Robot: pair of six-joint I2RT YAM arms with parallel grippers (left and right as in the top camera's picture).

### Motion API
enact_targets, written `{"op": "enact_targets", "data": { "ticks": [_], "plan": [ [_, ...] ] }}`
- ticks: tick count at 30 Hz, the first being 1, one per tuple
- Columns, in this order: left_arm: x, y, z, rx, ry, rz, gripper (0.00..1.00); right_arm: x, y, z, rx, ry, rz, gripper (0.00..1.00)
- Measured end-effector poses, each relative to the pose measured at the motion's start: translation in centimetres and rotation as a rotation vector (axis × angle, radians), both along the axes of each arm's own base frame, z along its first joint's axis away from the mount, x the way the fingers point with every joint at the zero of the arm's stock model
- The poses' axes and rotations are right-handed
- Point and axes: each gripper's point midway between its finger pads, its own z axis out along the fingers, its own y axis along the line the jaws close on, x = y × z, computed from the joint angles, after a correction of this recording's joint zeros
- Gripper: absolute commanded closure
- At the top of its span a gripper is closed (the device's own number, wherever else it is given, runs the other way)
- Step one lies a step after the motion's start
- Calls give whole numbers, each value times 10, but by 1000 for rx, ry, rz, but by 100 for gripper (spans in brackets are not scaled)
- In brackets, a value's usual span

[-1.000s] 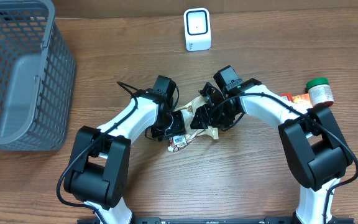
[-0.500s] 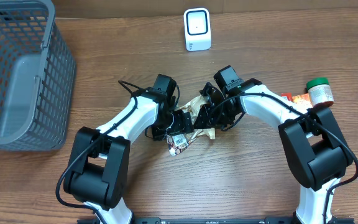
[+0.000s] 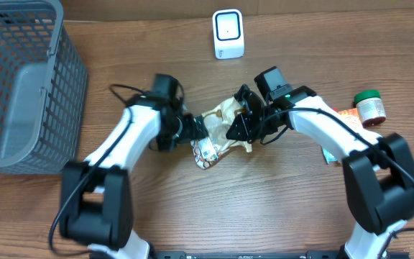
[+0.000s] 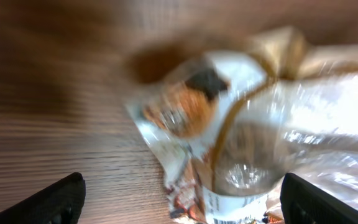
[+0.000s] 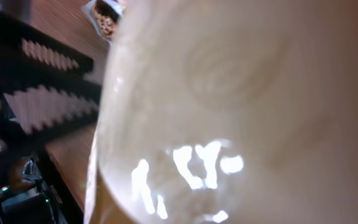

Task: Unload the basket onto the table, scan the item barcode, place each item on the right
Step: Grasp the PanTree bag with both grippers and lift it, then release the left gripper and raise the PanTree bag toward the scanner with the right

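**Holding a packet short of the scanner**

Seen from above, a crinkly cream and clear packet (image 3: pixel 216 134) lies at the middle of a wooden table (image 3: pixel 279 208), between two white robot arms. Its long axis runs on a slant, from the far right down to a printed end at the near left.

The right gripper (image 3: pixel 241 128) meets the packet's right edge. The wrapper fills that wrist's view, so the jaws look closed on it (the pinch itself is hidden).

The left gripper (image 3: pixel 192 130) sits just beside the packet's left edge. Its wrist view shows both fingertips (image 4: pixel 55 202) set wide apart, gripping nothing, with the packet blurred on the wood just ahead of them.

The scanner (image 3: pixel 228 34), a small white box, stands almost straight beyond the packet, near the table's far edge. Bare wood lies between the two. The right arm has the packet, so carrying it there would likely fall to that arm. I cannot tell which face carries the barcode.

A grey basket (image 3: pixel 63 93) stands well off to the left. A green-lidded jar (image 3: pixel 369 106) stands well off to the right. Neither lies in the way.
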Motion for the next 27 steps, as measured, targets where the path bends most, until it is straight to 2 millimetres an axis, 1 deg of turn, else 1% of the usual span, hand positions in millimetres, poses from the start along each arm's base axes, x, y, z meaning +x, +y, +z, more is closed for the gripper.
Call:
{"op": "enact_targets", "data": {
  "ticks": [2, 4, 6, 8, 10, 11, 14, 17, 18, 22, 27],
  "plan": [
    [12, 9, 23, -9, -77, 25, 8, 2, -1, 11, 6, -36, 2, 96],
    [26, 23, 53, -19, -175, 64, 7, 3, -1, 19, 10, -68, 11, 96],
    [37, 37, 77, -20, -259, 104, 7, 4, -1, 25, 16, -97, 24, 96],
    [44, 56, 97, -8, -331, 151, 6, 5, -2, 31, 15, -129, 33, 96],
    [48, 76, 109, 21, -375, 200, 3, 7, -5, 38, 2, -169, 33, 96],
    [48, 87, 112, 44, -389, 227, 0, 9, -7, 43, -6, -194, 28, 96],
    [50, 122, 112, 130, -400, 311, 0, 17, -12, 66, -20, -293, 10, 96],
    [47, 152, 111, 224, -397, 380, 0, 23, -18, 90, -28, -391, -10, 96],
    [46, 159, 111, 251, -396, 396, 0, 25, -20, 99, -32, -429, -15, 96],
    [45, 179, 112, 337, -402, 440, 0, 31, -27, 117, -62, -536, -15, 96],
    [47, 194, 117, 413, -425, 462, 0, 36, -30, 126, -122, -643, 15, 96]
  ]
}}
